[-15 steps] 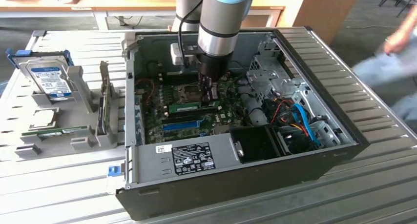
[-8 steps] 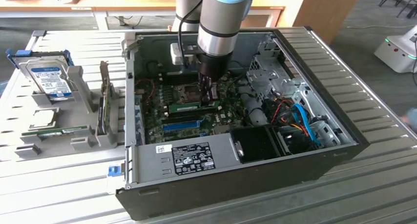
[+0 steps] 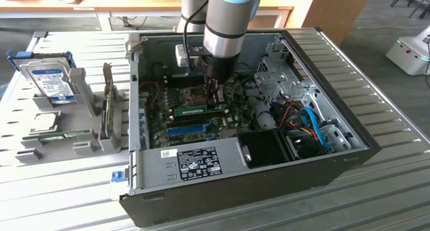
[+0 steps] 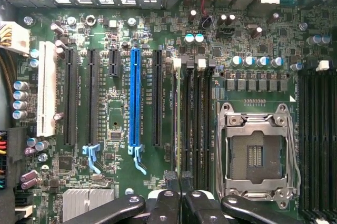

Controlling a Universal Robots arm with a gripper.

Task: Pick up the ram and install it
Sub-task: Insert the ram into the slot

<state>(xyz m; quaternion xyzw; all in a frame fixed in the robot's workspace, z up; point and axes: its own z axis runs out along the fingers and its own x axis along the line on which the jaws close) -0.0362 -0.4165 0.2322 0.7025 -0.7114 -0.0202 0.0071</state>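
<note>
- The jaws are pinched closed on the ram (image 3: pixel 199 110) (green stick, pale label).
- The ram stands on edge over the motherboard (image 3: pixel 160 134), inside the open computer case (image 3: pixel 349 140) on the counter (image 3: pixel 396 190).

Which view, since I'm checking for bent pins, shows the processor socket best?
The wrist view: the processor socket lies open, seen straight from above, with nothing covering it. The exterior view shows the socket at a slant and from farther off, close beside the hand.
</note>
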